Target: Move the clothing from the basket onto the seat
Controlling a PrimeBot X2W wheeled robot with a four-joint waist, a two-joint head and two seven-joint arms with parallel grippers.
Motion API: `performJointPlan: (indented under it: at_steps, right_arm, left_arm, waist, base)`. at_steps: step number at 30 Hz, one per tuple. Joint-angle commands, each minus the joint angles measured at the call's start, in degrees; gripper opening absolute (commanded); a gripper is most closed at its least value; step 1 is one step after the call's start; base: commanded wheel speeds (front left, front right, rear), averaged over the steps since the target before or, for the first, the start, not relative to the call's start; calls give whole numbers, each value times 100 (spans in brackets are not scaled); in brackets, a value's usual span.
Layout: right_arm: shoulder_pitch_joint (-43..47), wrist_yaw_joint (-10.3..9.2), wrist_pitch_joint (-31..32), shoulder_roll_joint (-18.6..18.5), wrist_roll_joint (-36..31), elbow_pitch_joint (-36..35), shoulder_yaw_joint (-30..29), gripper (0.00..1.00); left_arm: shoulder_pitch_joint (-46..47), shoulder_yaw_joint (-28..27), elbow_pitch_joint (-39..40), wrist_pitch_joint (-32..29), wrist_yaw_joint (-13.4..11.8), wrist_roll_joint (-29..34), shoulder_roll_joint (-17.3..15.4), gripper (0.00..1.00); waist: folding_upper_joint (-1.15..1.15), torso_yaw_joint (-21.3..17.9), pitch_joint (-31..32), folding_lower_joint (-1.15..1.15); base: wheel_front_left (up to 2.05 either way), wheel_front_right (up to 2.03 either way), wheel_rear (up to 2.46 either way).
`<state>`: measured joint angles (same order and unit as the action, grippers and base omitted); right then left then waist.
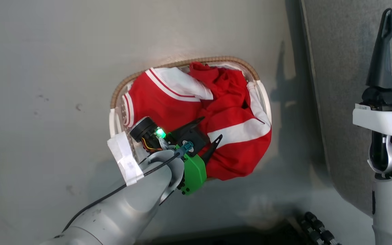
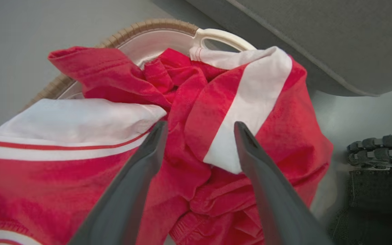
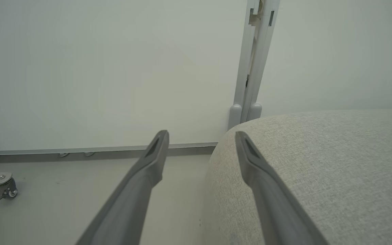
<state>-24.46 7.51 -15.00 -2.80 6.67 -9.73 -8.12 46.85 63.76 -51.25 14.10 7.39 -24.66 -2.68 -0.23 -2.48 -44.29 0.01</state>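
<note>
- The bright red soft fabric garment (image 1: 168, 105), with broad white bands and thin striped trim, is lying bunched in the small oval cream-white perforated plastic basket (image 1: 196, 61) with a brown woven rim. Both are sitting at the centre of the head view, and one red-and-white fold is spilling over the basket's lower right edge.
- The left gripper (image 1: 211, 127) is reaching in from the lower left of the head view. Its two dark fingers are spread wide above the heap and gripping nothing.
- In the left wrist view, those fingers (image 2: 148, 153) are framing a crumpled red fold and the end of a white band at mid-frame. Whether the tips are touching the cloth cannot be told.
- A cream side handle (image 2: 223, 34) of the basket is showing at the top of the left wrist view, beyond the garment.
- The large grey woven-fabric sofa cushion (image 1: 345, 68) is running down the right side of the head view, near the basket, with a strip of pale grey floor (image 1: 46, 68) between them.
- The right gripper (image 3: 201, 136) is hanging over the cushion's rounded edge in the lower half of the right wrist view, its fingers parted wide and empty.
- A white wall panel (image 3: 114, 68) is standing across the upper part of that view, and a small caster wheel (image 3: 7, 192) is sitting at the lower left.
- A strip of white tape (image 1: 126, 163) is wrapping the left forearm, beside a green plastic part (image 1: 194, 173).
</note>
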Motion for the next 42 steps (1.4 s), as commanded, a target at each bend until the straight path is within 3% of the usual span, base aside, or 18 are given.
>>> performJointPlan:
  at_steps: [1, 14, 28, 29, 30, 31, 32, 33, 42]
  right_arm:
    - [-108, -4, -28, -16, 48, -61, 30, 100]
    - [-322, -4, -28, -16, 156, -358, 162, 100]
    - [-363, -4, -28, -16, 230, -451, 503, 100]
    - [-368, -4, -28, -16, 223, -450, 501, 100]
    - [-375, -4, -28, -15, 211, -447, 490, 100]
    - [-383, -4, -28, -16, 205, -440, 475, 100]
    - [-395, -4, -28, -16, 199, -426, 454, 100]
    - [-405, -4, -28, -15, 188, -412, 438, 100]
    - [-434, -4, -28, -17, 77, -266, 362, 100]
  left_arm:
    - [166, 75, -81, -30, 17, -78, -42, 100]
    - [888, 418, -634, -76, -62, -544, -38, 100]
    - [1156, 797, -885, -647, 4, -740, -38, 100]
    - [1161, 811, -873, -658, 7, -748, -38, 96]
    - [1160, 827, -848, -657, 10, -758, -37, 50]
    - [1156, 838, -821, -633, 12, -766, -37, 34]
    - [1156, 851, -787, -588, 14, -783, -37, 10]
    - [1162, 859, -754, -552, 15, -795, -37, 0]
    - [1113, 894, -614, -52, 14, -922, -35, 0]
  waist:
    - [23, -323, -568, -1]
    - [23, -563, -1079, -1]
    - [23, -784, -1341, -1]
    - [23, -780, -1348, -1]
    - [23, -771, -1353, -1]
    - [23, -760, -1354, -1]
    - [23, -742, -1352, -1]
    - [23, -720, -1343, -1]
    - [23, -465, -1063, -1]
  base:
    - [0, 0, 0]
    - [0, 0, 0]
    - [0, 0, 0]
    - [0, 0, 0]
    - [0, 0, 0]
    - [0, 0, 0]
    - [0, 0, 0]
    - [0, 0, 0]
    - [0, 0, 0]
